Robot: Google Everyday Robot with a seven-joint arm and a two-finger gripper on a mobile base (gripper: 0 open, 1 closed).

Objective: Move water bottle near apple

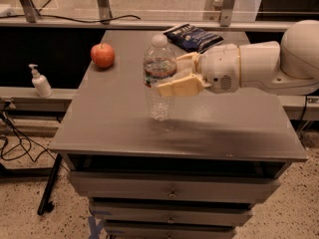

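Observation:
The water bottle [159,63], clear with a white cap and a label band, is upright over the middle of the grey table [114,128]. My gripper [167,74] reaches in from the right and is shut on the bottle at label height, one cream finger [180,86] in front and one behind. The bottle's base is at or just above the tabletop; I cannot tell which. The red apple [102,55] sits at the table's far left, well apart from the bottle.
A dark snack bag [192,36] lies at the table's far edge behind the gripper. A small white pump dispenser [40,81] stands on a low ledge left of the table. Drawers [172,190] are under the tabletop. Cables lie on the floor at left.

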